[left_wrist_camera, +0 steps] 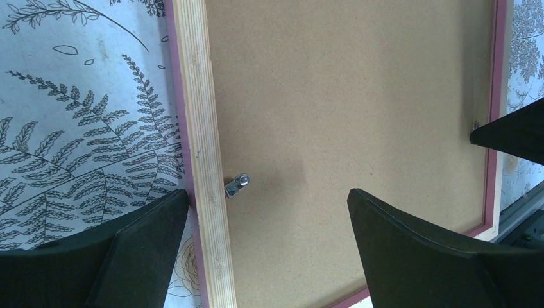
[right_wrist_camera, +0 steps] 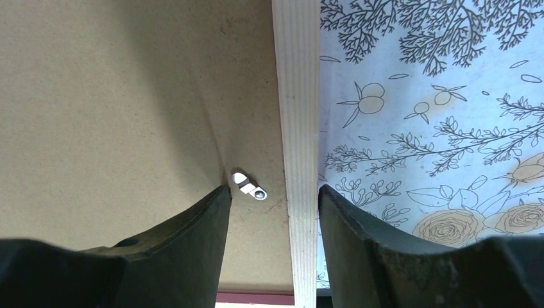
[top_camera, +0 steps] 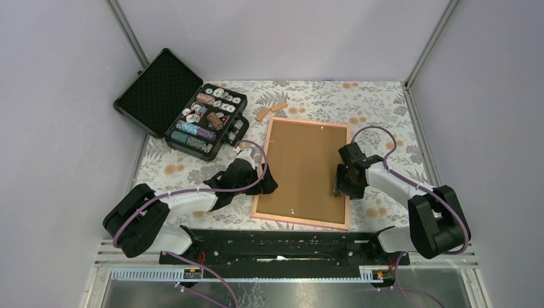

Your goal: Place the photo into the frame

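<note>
The left gripper (top_camera: 268, 184) is open astride the left rail of the frame (left_wrist_camera: 205, 160), a metal tab (left_wrist_camera: 236, 185) between its fingers. The frame, filled by a brown board (top_camera: 305, 170), lies flat between both grippers. The right gripper (top_camera: 340, 183) is open astride the right rail, a second tab (right_wrist_camera: 249, 186) beside its inner finger

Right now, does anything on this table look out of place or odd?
Nothing is broken or spilled. The frame lies face down, slightly askew on the flowered tablecloth, a brown backing board filling it. Two small wooden blocks lie loose by its far left corner, near an open case of poker chips.
</note>
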